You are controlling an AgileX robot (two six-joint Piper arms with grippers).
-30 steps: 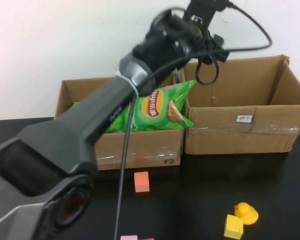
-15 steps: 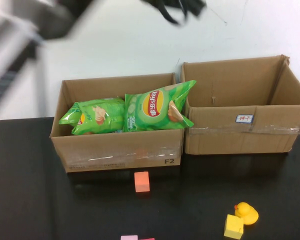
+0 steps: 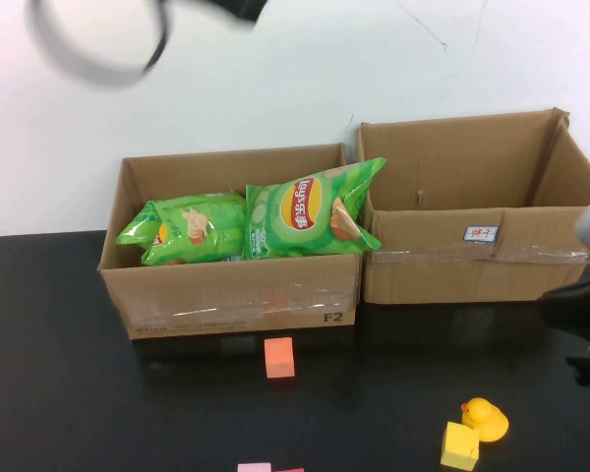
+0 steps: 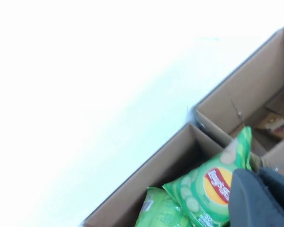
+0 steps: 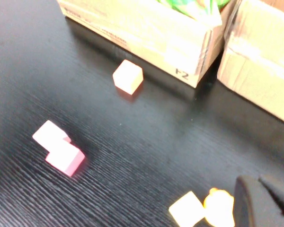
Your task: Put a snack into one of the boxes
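Observation:
Two green bags of crisps lie in the left cardboard box (image 3: 236, 295): a Lay's bag (image 3: 310, 208) propped on its right wall, and a second bag (image 3: 187, 228) to its left. Both also show in the left wrist view (image 4: 210, 189) (image 4: 156, 213). The right box (image 3: 482, 261) stands beside it. My left gripper (image 4: 256, 173) is high above the boxes, its dark fingers together and empty; the high view shows only a blurred part of that arm (image 3: 241, 8). My right gripper (image 5: 258, 179) is shut and empty, well above the table.
On the black table lie an orange block (image 3: 278, 356), a yellow duck (image 3: 485, 418), a yellow block (image 3: 459, 444) and pink blocks (image 3: 256, 468). The right arm (image 3: 588, 300) shows at the right edge. A small brown item (image 4: 272, 125) lies in the right box.
My left arm has swung up from over the left box and left the high view. The Lay's bag stays on the box. My right arm has come in at the right edge.

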